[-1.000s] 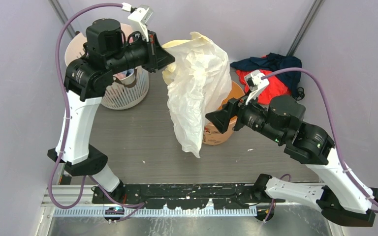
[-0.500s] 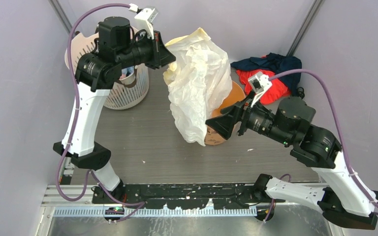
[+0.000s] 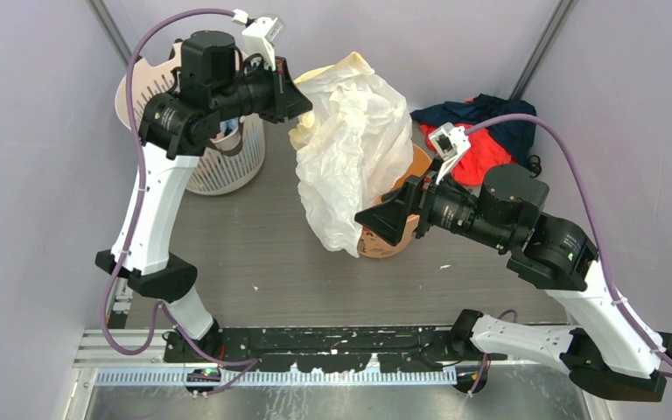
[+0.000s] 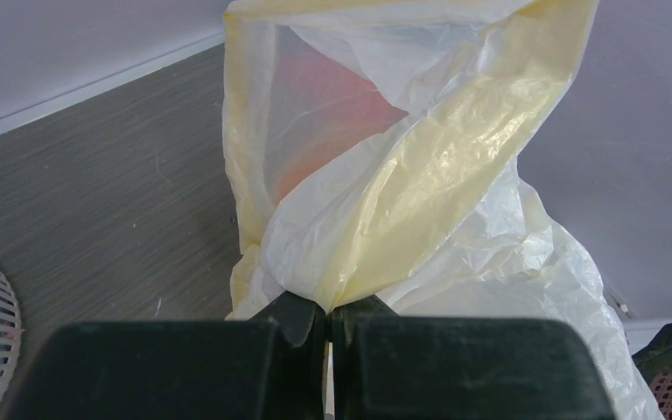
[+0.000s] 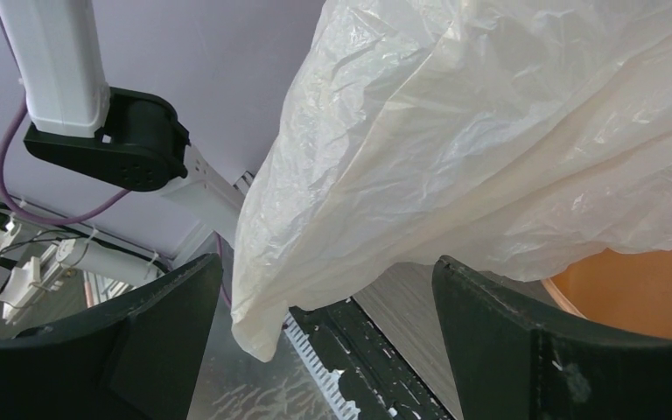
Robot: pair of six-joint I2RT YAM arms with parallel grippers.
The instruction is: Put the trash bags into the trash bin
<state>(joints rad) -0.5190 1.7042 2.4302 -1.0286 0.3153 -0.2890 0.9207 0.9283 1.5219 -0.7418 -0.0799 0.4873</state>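
Observation:
The pale-yellow translucent trash bag (image 3: 350, 149) hangs in the air from my left gripper (image 3: 302, 98), which is shut on its bunched upper edge (image 4: 376, 262). My left fingertips (image 4: 317, 317) pinch the film tightly. The bag drapes down in front of the orange trash bin (image 3: 389, 242), hiding most of it; its rim (image 3: 421, 163) and wall (image 5: 639, 297) show. My right gripper (image 3: 379, 218) stands open beside the bag's lower part, in front of the bin. In the right wrist view the bag's loose lower end (image 5: 258, 337) hangs between my wide-open right fingers (image 5: 325, 262), with no contact visible.
A white slotted basket (image 3: 219, 166) stands at the back left under my left arm. A red and navy cloth heap (image 3: 481, 140) lies at the back right. The black mounting rail (image 3: 315, 341) runs along the near edge. Purple walls enclose three sides.
My left arm moved down a little, lowering the bag. My right gripper opened wider and shifted slightly left toward the bag's lower part.

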